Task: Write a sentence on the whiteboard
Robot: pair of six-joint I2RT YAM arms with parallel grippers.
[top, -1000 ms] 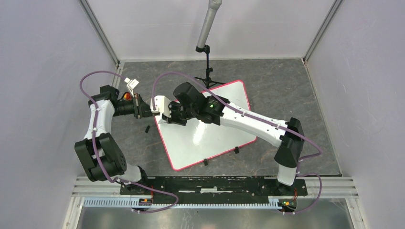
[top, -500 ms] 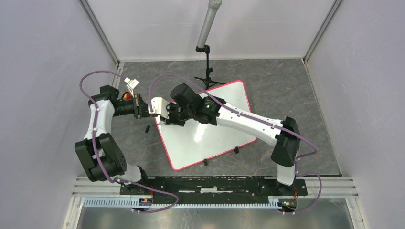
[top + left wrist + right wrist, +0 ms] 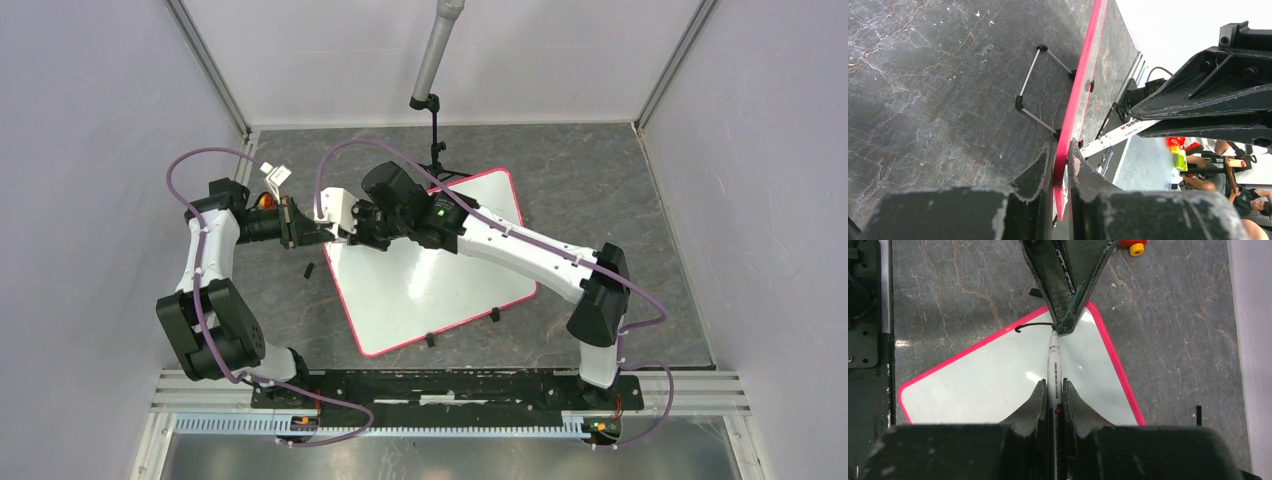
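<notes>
While the left gripper (image 3: 1060,150) pinches the whiteboard's (image 3: 420,300) far-left corner at mid-table, the right gripper (image 3: 1052,390) clamps a marker (image 3: 1054,360); the sentence (image 3: 1033,326) is just one hooked stroke there, nearly all unwritten.

Black tripod (image 3: 436,150), small black piece (image 3: 309,270), marbled table (image 3: 600,180)

A dark grey, marble-veined desk (image 3: 600,180) is seen. The whiteboard (image 3: 440,290) is carried on it, turned askew to its edges. A small black piece (image 3: 308,270) is laid just beside the board's left rim, and a black tripod (image 3: 435,150) is stood near its far corner.
</notes>
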